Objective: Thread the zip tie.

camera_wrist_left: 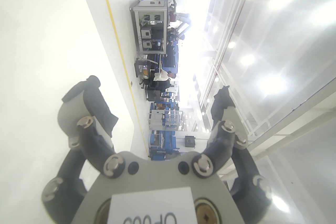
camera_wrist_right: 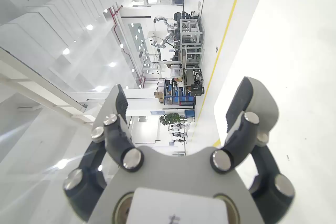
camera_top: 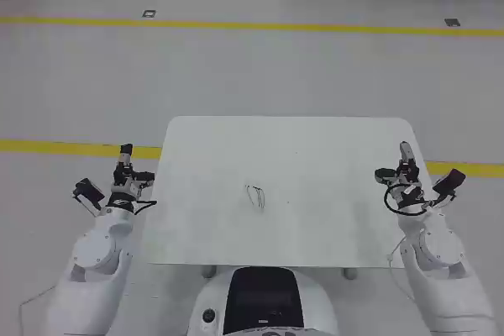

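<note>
While the zip tie (camera_top: 255, 196) lies near the middle of the white table (camera_top: 319, 151), well apart from both arms, you have the left gripper (camera_wrist_left: 157, 84) just off the left edge, fingers spread and empty. Your right gripper (camera_wrist_right: 182, 84) sits at the right edge, likewise spread wide.

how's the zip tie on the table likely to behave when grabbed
The zip tie looks thin and curved, so probably light and springy rather than stiff. Lying low on the smooth table, it may slide when pushed and resist pinching.
</note>
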Motion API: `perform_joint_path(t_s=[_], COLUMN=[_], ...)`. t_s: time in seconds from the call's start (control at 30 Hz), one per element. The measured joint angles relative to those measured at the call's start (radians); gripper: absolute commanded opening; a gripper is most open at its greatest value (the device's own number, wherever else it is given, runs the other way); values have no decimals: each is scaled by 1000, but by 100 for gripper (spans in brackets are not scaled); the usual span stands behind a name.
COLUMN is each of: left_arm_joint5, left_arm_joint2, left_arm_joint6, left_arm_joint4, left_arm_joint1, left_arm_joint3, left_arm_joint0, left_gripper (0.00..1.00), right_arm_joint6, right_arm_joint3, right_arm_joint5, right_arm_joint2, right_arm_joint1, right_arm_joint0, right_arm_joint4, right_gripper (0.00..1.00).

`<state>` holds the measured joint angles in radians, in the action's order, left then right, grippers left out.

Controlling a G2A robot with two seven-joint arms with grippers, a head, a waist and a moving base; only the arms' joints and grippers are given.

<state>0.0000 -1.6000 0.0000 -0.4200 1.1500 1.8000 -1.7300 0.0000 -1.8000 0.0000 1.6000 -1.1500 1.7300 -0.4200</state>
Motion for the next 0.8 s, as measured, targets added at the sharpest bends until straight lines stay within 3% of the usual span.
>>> perform_joint_path(t_s=[0.03,0.07,0.1,0.13,0.17,0.2,0.23,0.27,0.3,0.33,0.37,0.47,0.67,0.8], left_arm_joint5=[0,0,0,0,0,0,0,0,0,0,0,0,0,0], left_arm_joint2=[0,0,0,0,0,0,0,0,0,0,0,0,0,0], left_arm_joint6=[0,0,0,0,0,0,0,0,0,0,0,0,0,0], left_arm_joint4=[0,0,0,0,0,0,0,0,0,0,0,0,0,0], left_arm_joint1=[0,0,0,0,0,0,0,0,0,0,0,0,0,0], left_arm_joint3=[0,0,0,0,0,0,0,0,0,0,0,0,0,0], left_arm_joint0=[0,0,0,0,0,0,0,0,0,0,0,0,0,0], left_gripper=[100,100,100,78,78,78,78,78,78,78,100,100,100,100], right_arm_joint6=[0,0,0,0,0,0,0,0,0,0,0,-9,-52,-92], right_arm_joint3=[0,0,0,0,0,0,0,0,0,0,0,-2,-40,-47], right_arm_joint5=[0,0,0,0,0,0,0,0,0,0,0,13,94,146], right_arm_joint2=[0,0,0,0,0,0,0,0,0,0,0,-5,-52,-97], right_arm_joint1=[0,0,0,0,0,0,0,0,0,0,0,1,-2,-9], right_arm_joint0=[0,0,0,0,0,0,0,0,0,0,0,-8,-41,-68], right_arm_joint4=[0,0,0,0,0,0,0,0,0,0,0,18,206,272], right_gripper=[78,100,78,100,100,78,100,100,78,100,100,100,100,100])
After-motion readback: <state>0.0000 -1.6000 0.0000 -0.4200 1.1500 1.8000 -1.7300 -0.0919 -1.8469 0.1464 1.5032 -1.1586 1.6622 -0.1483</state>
